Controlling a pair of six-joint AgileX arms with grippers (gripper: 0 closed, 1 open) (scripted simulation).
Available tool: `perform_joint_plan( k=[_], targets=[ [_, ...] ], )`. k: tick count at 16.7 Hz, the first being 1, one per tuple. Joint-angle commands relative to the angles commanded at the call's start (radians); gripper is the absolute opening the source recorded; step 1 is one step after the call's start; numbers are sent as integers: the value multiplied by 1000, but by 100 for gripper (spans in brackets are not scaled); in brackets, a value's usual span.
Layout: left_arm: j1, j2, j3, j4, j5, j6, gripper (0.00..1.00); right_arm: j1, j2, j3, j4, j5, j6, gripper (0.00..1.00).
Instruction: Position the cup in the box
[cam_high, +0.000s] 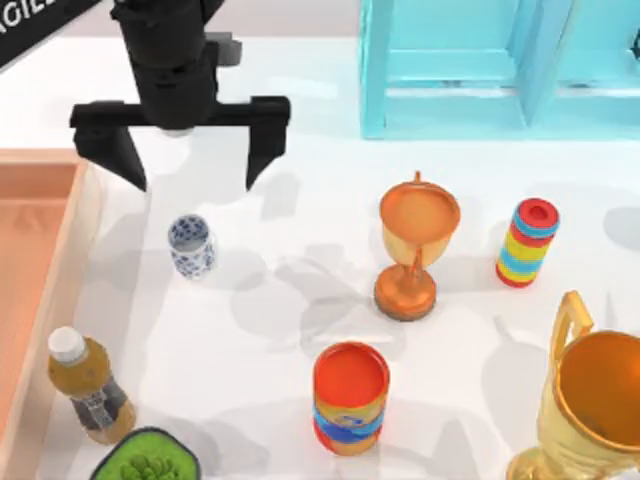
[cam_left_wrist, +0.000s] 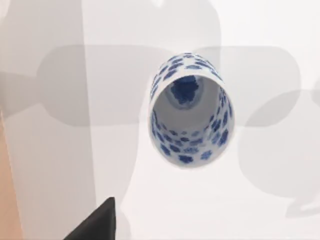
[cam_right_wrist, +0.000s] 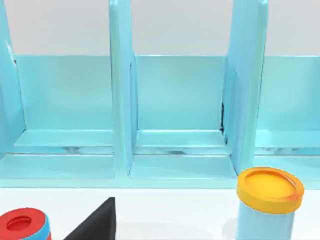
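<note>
The small white cup (cam_high: 190, 247) with blue flowers stands upright on the white table, a short way right of the box (cam_high: 82, 235), whose pale rim and reddish inside lie at the left edge. My left gripper (cam_high: 195, 172) hovers open just behind the cup, nothing between its fingers. In the left wrist view the cup (cam_left_wrist: 187, 120) is seen from above with its mouth showing, and one dark fingertip (cam_left_wrist: 97, 222) sits apart from it. The right wrist view faces the cabinet, and one fingertip (cam_right_wrist: 95, 222) of my open right gripper shows there.
An orange goblet trophy (cam_high: 415, 245), a red-orange can (cam_high: 350, 398), a striped cylinder (cam_high: 527, 242) and a gold trophy (cam_high: 590, 400) stand to the right. A bottle (cam_high: 88, 385) and a green plant pot (cam_high: 145, 462) sit by the box's near end. The turquoise cabinet (cam_high: 480, 70) is at the back.
</note>
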Motion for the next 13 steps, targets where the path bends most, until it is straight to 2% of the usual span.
perform_joint_plan(
  k=[4,10,13],
  targets=[
    [3,2,-41,41,0,2,100,0,0,0,0,0,0,100],
    [3,40,-260,309,0,3,100,0,0,0,0,0,0,100],
    [3,53,-315,368,0,3,100,0,0,0,0,0,0,100]
  ],
)
